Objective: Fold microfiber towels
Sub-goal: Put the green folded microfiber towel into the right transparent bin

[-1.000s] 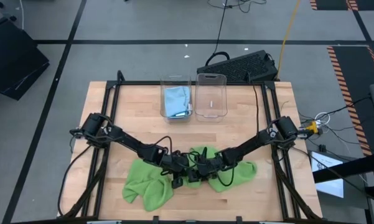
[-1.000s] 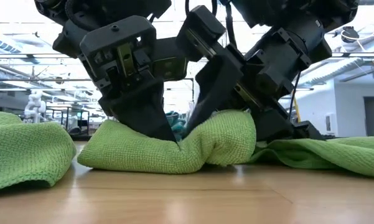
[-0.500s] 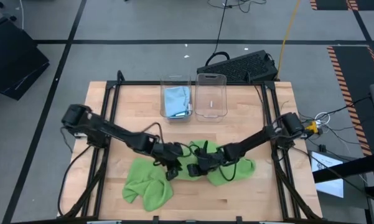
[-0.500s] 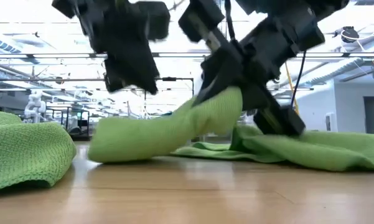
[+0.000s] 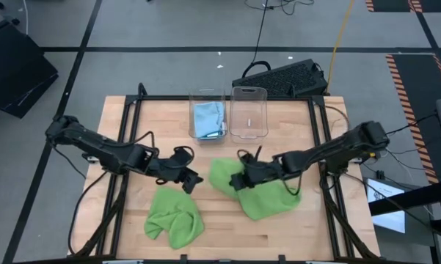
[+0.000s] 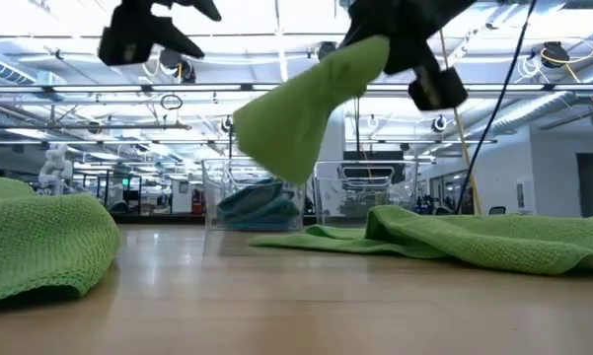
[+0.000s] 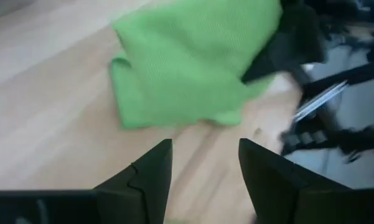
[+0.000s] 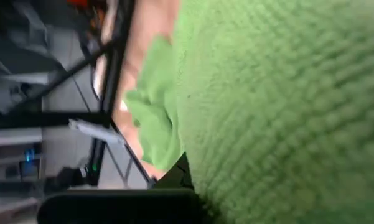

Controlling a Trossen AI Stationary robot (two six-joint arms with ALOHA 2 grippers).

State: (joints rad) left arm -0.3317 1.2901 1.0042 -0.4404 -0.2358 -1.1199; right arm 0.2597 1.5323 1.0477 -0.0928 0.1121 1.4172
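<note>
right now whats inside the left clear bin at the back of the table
A crumpled light blue towel lies inside the left clear bin, filling most of its floor. Anything beneath that towel is covered, so I cannot tell. The bin beside it looks empty.

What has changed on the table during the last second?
The left hand let go of the green towel, opened and drew back to the left. The right hand closed on that towel and lifted it off the table. The other green towels and the bins stayed put.
</note>
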